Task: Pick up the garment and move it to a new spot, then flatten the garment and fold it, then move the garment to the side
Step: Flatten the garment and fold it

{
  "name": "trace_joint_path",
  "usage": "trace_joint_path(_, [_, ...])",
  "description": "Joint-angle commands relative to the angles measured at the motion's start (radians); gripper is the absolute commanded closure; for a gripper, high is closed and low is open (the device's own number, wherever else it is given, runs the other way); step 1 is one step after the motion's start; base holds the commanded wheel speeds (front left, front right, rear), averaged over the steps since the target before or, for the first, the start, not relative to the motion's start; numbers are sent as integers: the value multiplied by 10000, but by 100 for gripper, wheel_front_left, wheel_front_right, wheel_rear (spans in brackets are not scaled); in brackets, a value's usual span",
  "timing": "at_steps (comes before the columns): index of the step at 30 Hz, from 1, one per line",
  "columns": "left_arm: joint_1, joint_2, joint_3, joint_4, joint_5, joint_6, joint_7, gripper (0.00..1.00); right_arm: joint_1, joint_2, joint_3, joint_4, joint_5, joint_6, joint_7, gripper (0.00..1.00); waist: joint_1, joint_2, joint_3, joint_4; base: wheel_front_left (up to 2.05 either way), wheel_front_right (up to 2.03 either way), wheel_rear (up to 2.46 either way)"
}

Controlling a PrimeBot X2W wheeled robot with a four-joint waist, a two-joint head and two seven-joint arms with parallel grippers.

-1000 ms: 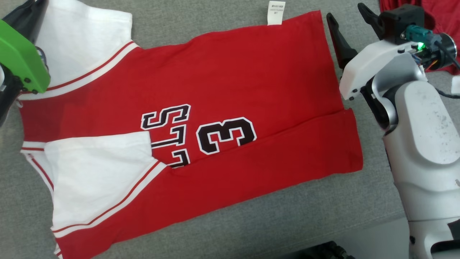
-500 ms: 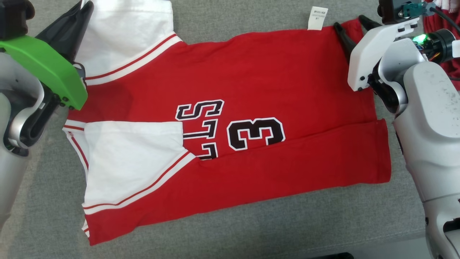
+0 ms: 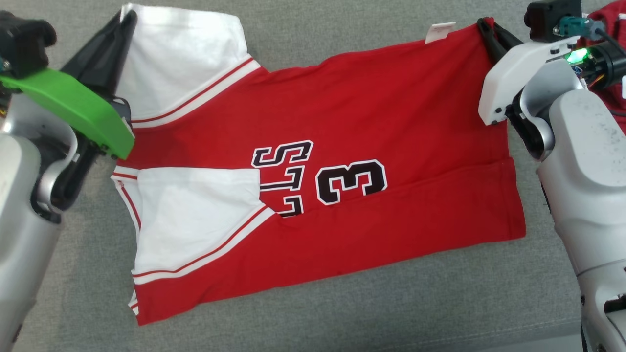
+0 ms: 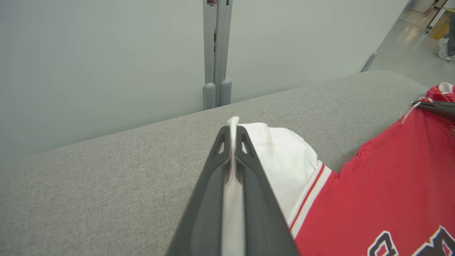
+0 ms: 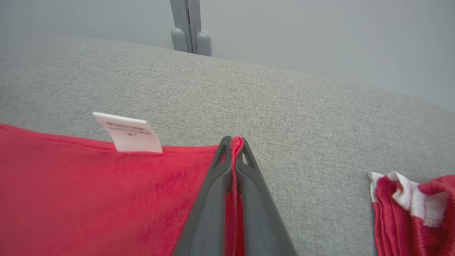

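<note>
Garment: one red jersey (image 3: 352, 117) with white sleeves lies spread across the grey upholstered surface (image 3: 342, 313), neck end toward the robot's left, hem end toward its right.
Left gripper: the left gripper (image 3: 128, 18) has its fingers clenched on the edge of the far white sleeve (image 3: 181, 54). The left wrist view shows white cloth pinched in the seam between the two fingers.
Right gripper: the right gripper (image 3: 483, 24) has its fingers clenched on the far hem corner of the jersey. The right wrist view shows red cloth caught between the tips.
Head view only: the near long edge is folded up over the body. The near sleeve (image 3: 195, 220) lies folded onto the front and covers part of the black lettering (image 3: 281, 178) beside the numeral 3 (image 3: 351, 181).
Wrist views only: a grey partition post (image 5: 188, 28) stands behind the surface, before a pale wall.
Count, garments: one jersey in hand; one more red-and-white cloth bundle (image 5: 416, 209) well apart, off the right gripper's side.
Count, sleeves: two.
Count, labels: one white care label (image 3: 438, 32), standing out at the far edge just beside the right gripper.
</note>
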Motion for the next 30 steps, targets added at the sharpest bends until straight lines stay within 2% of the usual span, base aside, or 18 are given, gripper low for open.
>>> trace_joint_path(1, [390,-59,-72,3,-75,16,-211,100,309,-19,67,51,31,-15,-314,100,0,0,-481,121,0,0,0])
trace_joint_path(6, [1552,-105,-110,-409,-258,82,-946,100,1353,-261,369,-236,368,-13,-1084,100,0,0,-1174,341,0,0,0])
trace_joint_path(13, [4023,176,44,-1362,-649,623,-1833,100,3379,-546,340,-1140,720,-13,-1352,100,0,0,-2231,519,0,0,0])
trace_joint_path(19, [5789,108,-31,-1752,-1168,966,-2159,100,4898,-399,-190,-1931,810,-13,-1146,100,0,0,-2753,652,0,0,0])
trace_joint_path(24, [6531,-172,-174,-1443,-1398,968,-2439,100,5725,-173,-571,-2304,552,-13,-1102,100,0,0,-2888,669,0,0,0])
trace_joint_path(25, [6633,-254,-198,-1295,-1461,936,-2501,100,5855,-121,-644,-2360,462,-13,-1149,96,0,0,-2905,661,0,0,0])
trace_joint_path(26, [6725,-296,-264,-1176,-1433,876,-2567,80,5976,-79,-736,-2418,352,-13,-1213,64,0,0,-2914,643,0,0,0])
trace_joint_path(27, [6794,-345,-304,-1082,-1423,860,-2638,58,6067,-20,-813,-2460,281,-13,-1271,13,0,0,-2920,627,0,0,0])
trace_joint_path(28, [6893,-431,-338,-950,-1501,792,-2692,0,6206,70,-900,-2502,205,-13,-1319,0,0,0,-2936,612,0,0,0])
trace_joint_path(30, [7063,-483,-426,-837,-1547,698,-2773,0,6444,228,-1161,-2613,156,-15,-1432,0,0,0,-2979,594,0,0,0])
